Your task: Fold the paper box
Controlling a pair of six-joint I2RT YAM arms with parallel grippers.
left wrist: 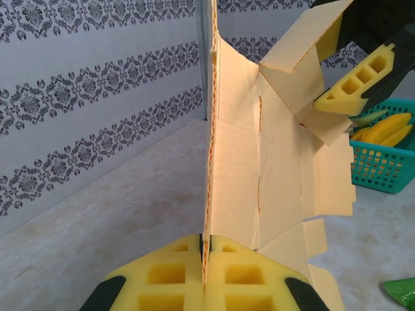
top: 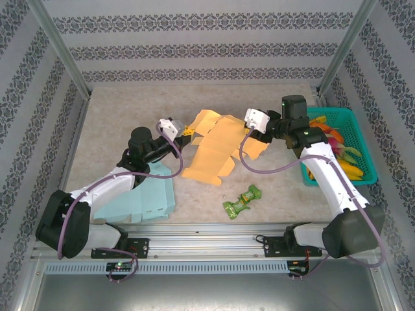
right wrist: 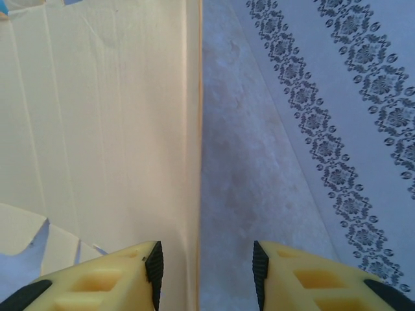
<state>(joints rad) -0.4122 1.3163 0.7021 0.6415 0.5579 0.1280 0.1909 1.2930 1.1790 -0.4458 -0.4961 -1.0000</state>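
Paper box [left wrist: 279,168] within left pincer [left wrist: 205,253]

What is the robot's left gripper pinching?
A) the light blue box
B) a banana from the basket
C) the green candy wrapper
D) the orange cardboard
D: in the left wrist view the left gripper is shut on the bottom edge of the cardboard, which stands up between its yellow pads.
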